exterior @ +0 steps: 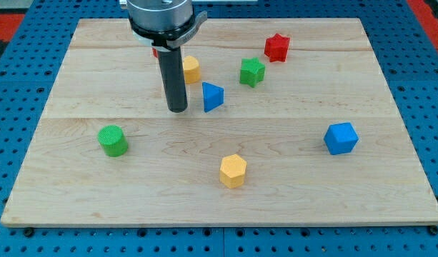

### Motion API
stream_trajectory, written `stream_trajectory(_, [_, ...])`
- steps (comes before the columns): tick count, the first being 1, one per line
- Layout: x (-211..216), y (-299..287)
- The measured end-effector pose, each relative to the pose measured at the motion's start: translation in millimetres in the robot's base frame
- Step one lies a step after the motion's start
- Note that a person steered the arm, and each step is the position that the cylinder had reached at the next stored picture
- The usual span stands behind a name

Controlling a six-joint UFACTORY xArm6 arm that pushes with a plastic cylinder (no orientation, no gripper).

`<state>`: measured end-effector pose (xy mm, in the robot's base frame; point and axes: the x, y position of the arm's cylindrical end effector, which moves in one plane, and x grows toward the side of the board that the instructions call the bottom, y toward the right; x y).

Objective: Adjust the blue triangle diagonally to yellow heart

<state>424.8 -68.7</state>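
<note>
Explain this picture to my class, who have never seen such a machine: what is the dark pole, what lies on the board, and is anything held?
One camera looks down at a pale wooden board on a blue pegboard. The dark pole is a robot arm's rod; my tip slides along the board and pushes blocks, holding nothing. It stands just left of the blue triangle block, apart from it. Behind sits a yellow block, partly hidden. Also there: green star, red star, blue cube, yellow hexagon, green cylinder.

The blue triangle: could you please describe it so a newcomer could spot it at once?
Start at the dark rod above the board's centre. Just to the view's right of my tip sits the blue triangle, a small wedge. The only other blue piece, the blue cube, lies far off at the view's right.
</note>
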Motion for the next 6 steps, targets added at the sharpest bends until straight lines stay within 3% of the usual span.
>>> stream_trajectory(6, [9,42])
